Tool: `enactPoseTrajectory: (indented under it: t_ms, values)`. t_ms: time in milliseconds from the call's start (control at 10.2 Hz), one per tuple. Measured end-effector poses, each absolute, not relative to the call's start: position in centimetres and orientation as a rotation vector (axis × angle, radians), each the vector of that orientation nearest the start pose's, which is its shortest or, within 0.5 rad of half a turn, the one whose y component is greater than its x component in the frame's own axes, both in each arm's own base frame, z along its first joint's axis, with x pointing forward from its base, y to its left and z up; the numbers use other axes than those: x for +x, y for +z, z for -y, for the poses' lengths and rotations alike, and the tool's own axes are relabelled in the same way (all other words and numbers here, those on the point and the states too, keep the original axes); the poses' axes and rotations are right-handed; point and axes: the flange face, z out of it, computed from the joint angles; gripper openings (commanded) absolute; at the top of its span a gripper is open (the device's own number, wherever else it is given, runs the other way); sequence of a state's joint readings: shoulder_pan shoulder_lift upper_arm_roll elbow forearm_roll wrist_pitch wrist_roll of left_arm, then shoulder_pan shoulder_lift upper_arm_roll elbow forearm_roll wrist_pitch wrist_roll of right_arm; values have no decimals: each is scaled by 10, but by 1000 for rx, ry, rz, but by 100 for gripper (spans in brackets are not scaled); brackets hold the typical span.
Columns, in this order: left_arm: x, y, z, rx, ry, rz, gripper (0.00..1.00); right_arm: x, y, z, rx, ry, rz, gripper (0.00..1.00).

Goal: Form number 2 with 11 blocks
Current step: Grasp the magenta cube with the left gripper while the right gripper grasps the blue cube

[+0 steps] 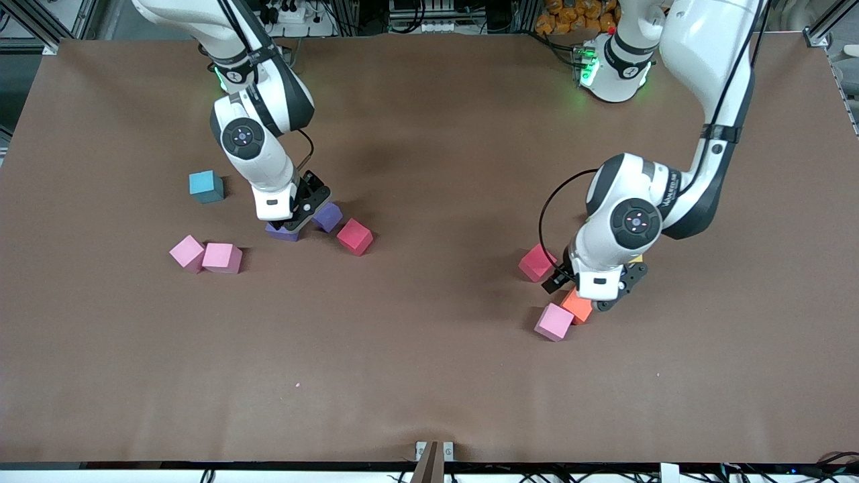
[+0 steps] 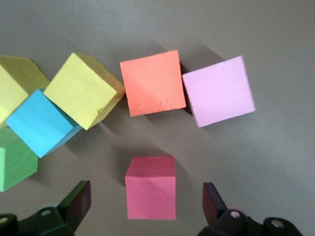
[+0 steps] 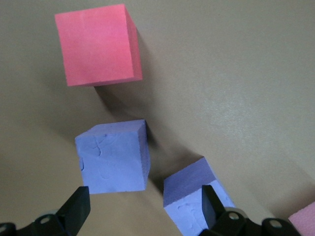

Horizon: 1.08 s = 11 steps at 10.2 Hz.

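Observation:
My left gripper (image 1: pixel 607 296) hangs open over a cluster of blocks at the left arm's end: a red cube (image 2: pixel 150 187) shows between its fingers, untouched, with an orange cube (image 2: pixel 152 82), a pink cube (image 2: pixel 218 91), two yellow cubes (image 2: pixel 83 90), and a light blue cube (image 2: pixel 42 123) around it. My right gripper (image 1: pixel 297 225) stands open low over two purple cubes (image 3: pixel 113 156) (image 3: pixel 189 194), one finger (image 3: pixel 211 206) above the second. A red cube (image 3: pixel 97 45) lies beside them. No digit shape is laid out.
A teal cube (image 1: pixel 206 186) and two pink cubes (image 1: pixel 187 253) (image 1: pixel 223 257) lie toward the right arm's end. A green cube (image 2: pixel 15 160) sits by the light blue one. The brown table (image 1: pixel 429 376) is bare nearer the front camera.

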<state>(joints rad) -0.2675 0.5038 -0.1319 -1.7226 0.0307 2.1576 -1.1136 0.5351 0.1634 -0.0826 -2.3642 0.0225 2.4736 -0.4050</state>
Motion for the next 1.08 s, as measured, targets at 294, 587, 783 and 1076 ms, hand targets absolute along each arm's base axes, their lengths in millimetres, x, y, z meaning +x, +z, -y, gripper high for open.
enactPoseTrajectory:
  t_ms: [294, 587, 783, 1076]
  values:
    - [602, 269, 248, -2950, 88, 1089, 100, 450, 238, -224, -2864, 82, 1279, 100]
    - [595, 244, 258, -2969, 92, 1068, 100, 446, 220, -237, -2853, 55, 1284, 100]
    - [590, 231, 266, -2969, 108, 1048, 100, 445, 213, -240, -2851, 37, 1293, 100]
    - [584, 217, 273, -2962, 136, 1023, 100, 446, 204, -241, -2853, 15, 1294, 100]
